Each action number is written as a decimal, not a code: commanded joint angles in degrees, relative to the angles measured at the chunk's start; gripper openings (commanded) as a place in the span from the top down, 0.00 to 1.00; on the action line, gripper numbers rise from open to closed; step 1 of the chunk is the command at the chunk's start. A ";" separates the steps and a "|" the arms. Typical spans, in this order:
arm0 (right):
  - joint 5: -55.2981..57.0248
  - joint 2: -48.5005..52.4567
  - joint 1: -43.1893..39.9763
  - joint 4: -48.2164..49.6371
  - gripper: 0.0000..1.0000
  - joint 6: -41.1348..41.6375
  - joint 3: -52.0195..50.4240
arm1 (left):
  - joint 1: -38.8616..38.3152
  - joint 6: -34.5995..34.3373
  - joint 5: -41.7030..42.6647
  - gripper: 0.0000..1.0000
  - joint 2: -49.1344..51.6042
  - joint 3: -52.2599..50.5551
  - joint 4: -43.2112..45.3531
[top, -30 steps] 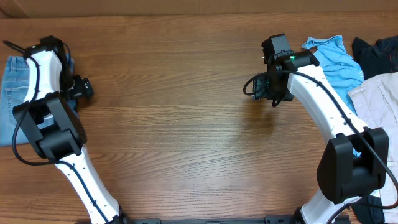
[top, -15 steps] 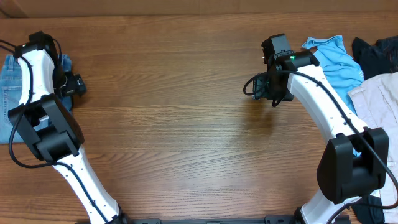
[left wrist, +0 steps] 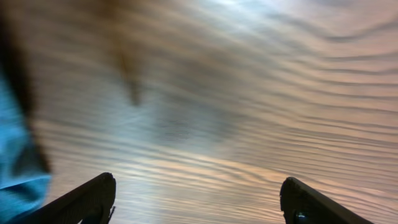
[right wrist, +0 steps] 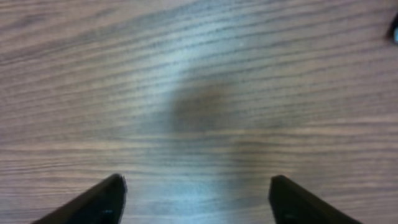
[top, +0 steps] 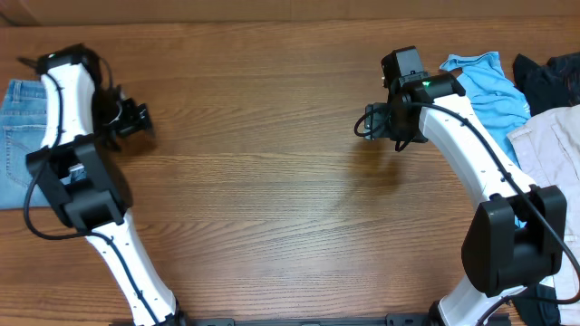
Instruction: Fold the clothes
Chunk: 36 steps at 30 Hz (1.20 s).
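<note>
On the wooden bench (top: 272, 181), far left edge, from overhead: jeans (top: 18, 136), a flat rectangular patch of faded light-blue denim, cut off by the frame. Far right: crumpled sky-blue shirt (top: 485, 91), dark garment (top: 553, 77), pale beige cloth (top: 548, 154), bunched together. Through the left wrist: left jaws spread wide over blurred wood grain, gripping nothing; blue cloth at the left margin. Through the right wrist: right jaws likewise parted, empty, above streaked brown grain.
</note>
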 commanded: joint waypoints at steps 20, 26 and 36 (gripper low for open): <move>-3.67 -3.15 -2.62 -7.15 0.00 -4.46 24.50 | -16.90 1.05 2.75 0.00 -25.75 4.90 -4.66; -3.63 -10.10 -4.66 -8.28 0.00 -2.51 24.35 | -18.91 0.94 0.48 0.06 -32.41 4.70 -5.29; -0.92 -22.77 -4.72 -5.57 0.00 -1.01 12.04 | -23.82 -0.24 -5.73 0.14 -44.72 -1.77 -2.73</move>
